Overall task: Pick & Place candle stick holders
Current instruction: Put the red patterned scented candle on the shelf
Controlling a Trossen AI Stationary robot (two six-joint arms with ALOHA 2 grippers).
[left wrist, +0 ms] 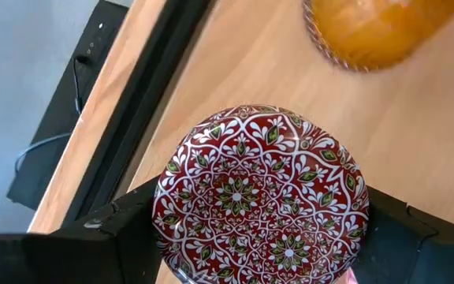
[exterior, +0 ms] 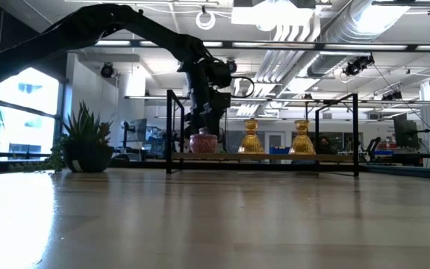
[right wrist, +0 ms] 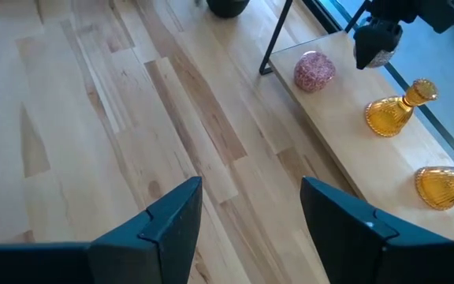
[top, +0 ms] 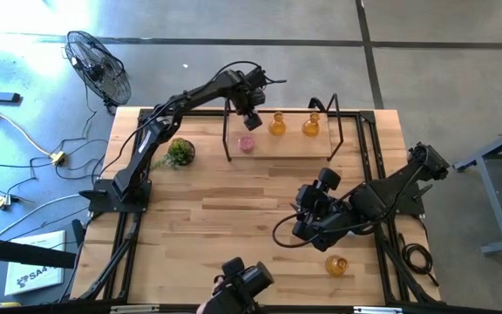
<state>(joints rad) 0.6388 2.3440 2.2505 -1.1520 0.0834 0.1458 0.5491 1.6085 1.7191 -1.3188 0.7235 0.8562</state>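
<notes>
A pink holder stands on the raised wooden shelf (top: 295,146) at the table's far side. Two amber holders (top: 277,125) (top: 311,126) stand to its right. Above and behind the pink holder (left wrist: 262,193), my left gripper holds another holder, red patterned, with a finger on each side of it in the left wrist view. In the low view it hangs over the pink holder (exterior: 203,142). My right gripper (right wrist: 251,213) is open and empty over the table's right middle (top: 308,220). A third amber holder (top: 336,264) stands on the table near the right front. No holder but these is in view.
The shelf rests on a black metal frame (top: 227,139) with legs at both ends. A green plant ball (top: 179,152) sits on the table left of the shelf. A camera (top: 244,281) stands at the table's front edge. The middle of the table is bare wood.
</notes>
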